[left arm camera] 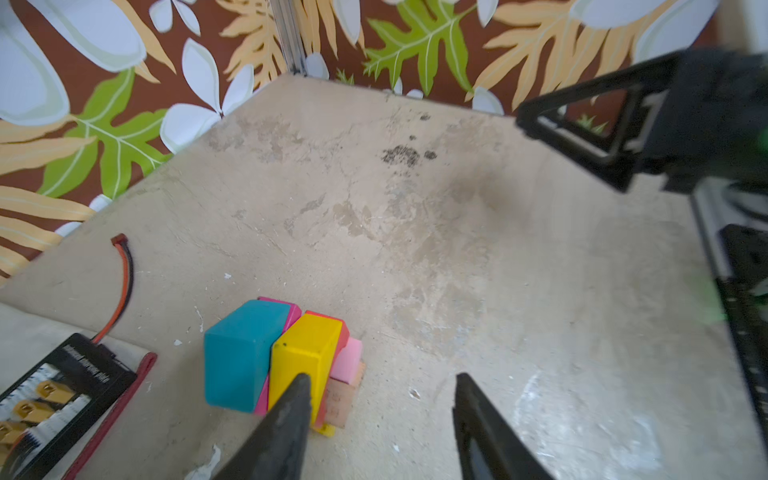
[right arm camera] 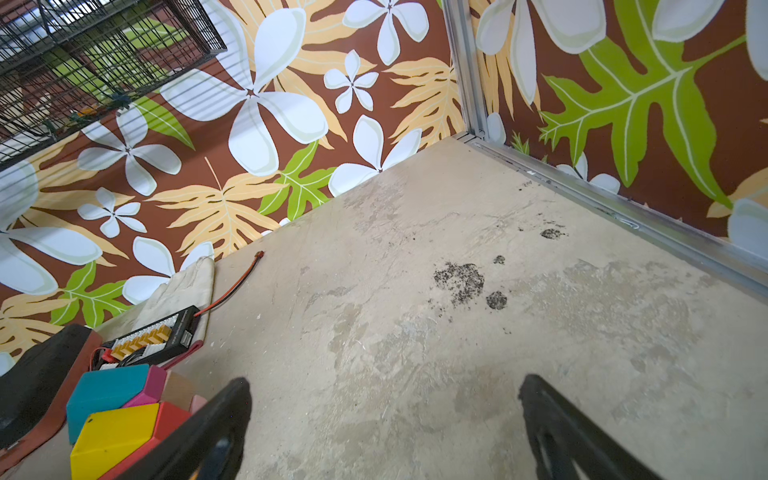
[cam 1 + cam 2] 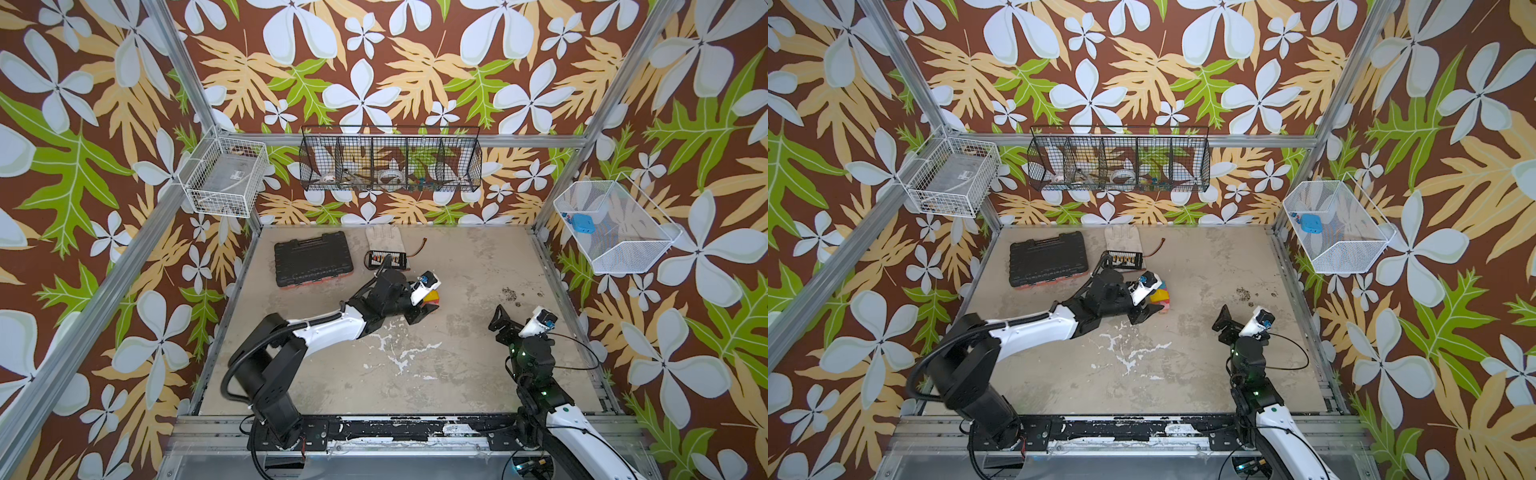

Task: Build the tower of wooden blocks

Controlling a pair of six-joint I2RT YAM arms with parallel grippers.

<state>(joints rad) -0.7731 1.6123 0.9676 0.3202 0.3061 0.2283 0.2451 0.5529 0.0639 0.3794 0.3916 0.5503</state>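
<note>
Standing near the middle of the worn beige table (image 3: 436, 365), just beside a black connector board (image 1: 62, 386), a small tower of painted wood blocks (image 1: 291, 357) is seen, topped by a teal block (image 1: 237, 357) and a yellow block (image 1: 307, 340) side by side. The left gripper (image 1: 380, 378) is seen with jaws parted and nothing clasped, one finger (image 1: 286, 415) overlapping the yellow block; the right gripper (image 2: 384, 381) is spread wide over bare table, well apart.

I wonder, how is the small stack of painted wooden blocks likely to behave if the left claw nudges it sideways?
The stack of painted wooden blocks would probably shed pieces: the teal rectangular block and yellow wooden block merely rest side by side on top, unjoined. The blocks look rigid with smooth paint, so they would likely slide rather than flex.
</note>
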